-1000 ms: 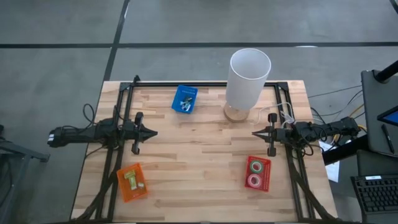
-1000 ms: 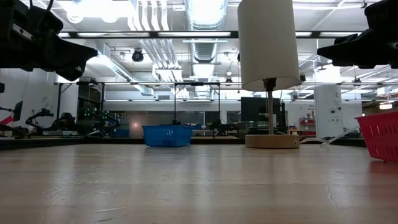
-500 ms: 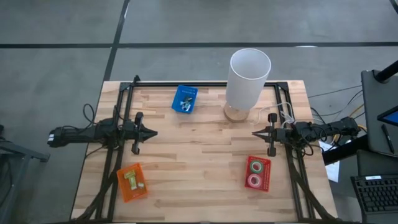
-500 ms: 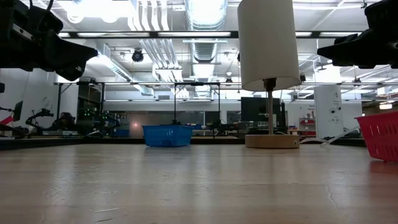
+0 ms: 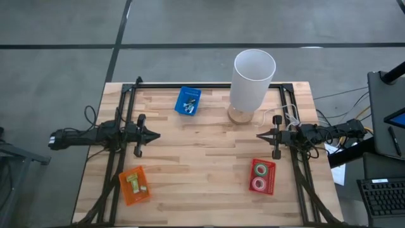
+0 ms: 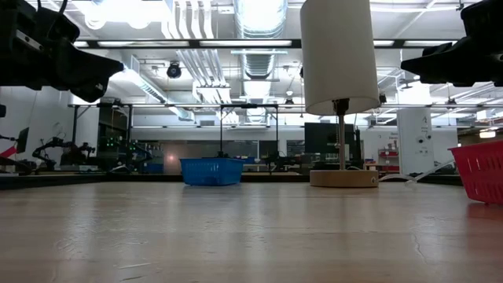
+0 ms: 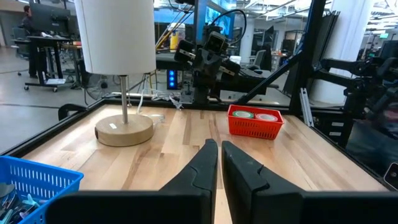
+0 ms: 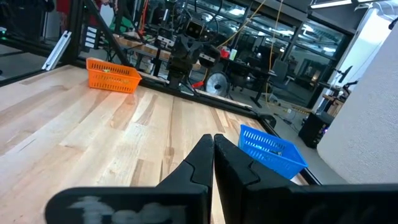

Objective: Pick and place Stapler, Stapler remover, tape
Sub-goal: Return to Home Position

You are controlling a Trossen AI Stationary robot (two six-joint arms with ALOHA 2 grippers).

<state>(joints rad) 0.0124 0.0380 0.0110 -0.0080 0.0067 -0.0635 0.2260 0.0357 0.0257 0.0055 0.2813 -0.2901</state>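
At left over the table (image 5: pixel 202 152), left gripper (image 5: pixel 155 134) hovering, fingers (image 7: pixel 202 169) pressed together, right gripper (image 5: pixel 259 135) facing it from the opposite side, likewise clenched, tape rolls (image 5: pixel 261 170) lying in the red bin (image 5: pixel 273 178).

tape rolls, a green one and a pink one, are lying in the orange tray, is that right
Not quite. The green tape roll and the pink tape roll lie in the red tray, not the orange tray, as the high view shows.
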